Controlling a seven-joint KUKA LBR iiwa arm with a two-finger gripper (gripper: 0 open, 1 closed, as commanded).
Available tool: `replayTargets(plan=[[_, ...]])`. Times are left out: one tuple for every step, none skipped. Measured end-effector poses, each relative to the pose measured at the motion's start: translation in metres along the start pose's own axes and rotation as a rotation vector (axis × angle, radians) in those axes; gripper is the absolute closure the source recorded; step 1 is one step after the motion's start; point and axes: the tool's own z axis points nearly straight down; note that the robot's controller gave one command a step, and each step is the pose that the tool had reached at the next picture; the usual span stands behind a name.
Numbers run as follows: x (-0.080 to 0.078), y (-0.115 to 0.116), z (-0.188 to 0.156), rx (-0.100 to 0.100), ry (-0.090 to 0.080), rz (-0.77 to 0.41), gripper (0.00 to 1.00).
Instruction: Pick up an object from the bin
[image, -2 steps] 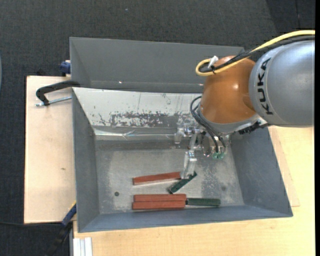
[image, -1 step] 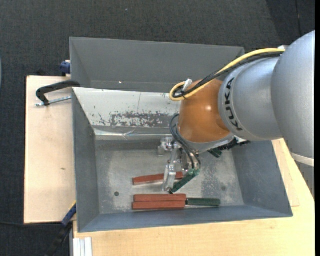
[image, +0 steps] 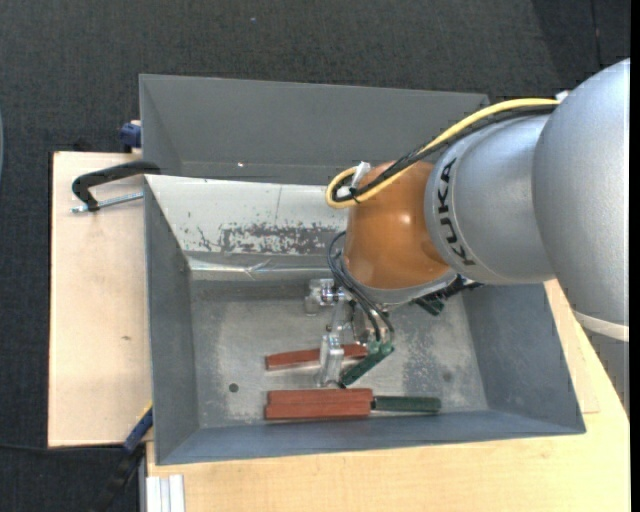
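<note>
Camera view: 1 silver arm (image: 520, 190) enters from the right and bends steeply down, so its orange cover (image: 390, 235) hangs above the floor of the bin (image: 300, 120) and the gripper (image: 335, 358) stands low at mid-floor. Gripper opening cannot be determined, and no held item can be confirmed. 1 long red-brown block (image: 318, 404) with a dark green handle (image: 408, 405) lies flat along the near wall. 1 smaller red-brown bar (image: 292, 359) lies flat, its right end at the gripper, which makes it the probable target. The lettering (image: 443, 215) on the arm reads "KUKA".
</note>
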Motion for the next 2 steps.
replayTargets(plan=[[0.000,0.005,-0.020,-0.001,-0.006,0.070,0.00],[0.006,-0.003,0.021,0.000,0.001,0.069,0.00]])
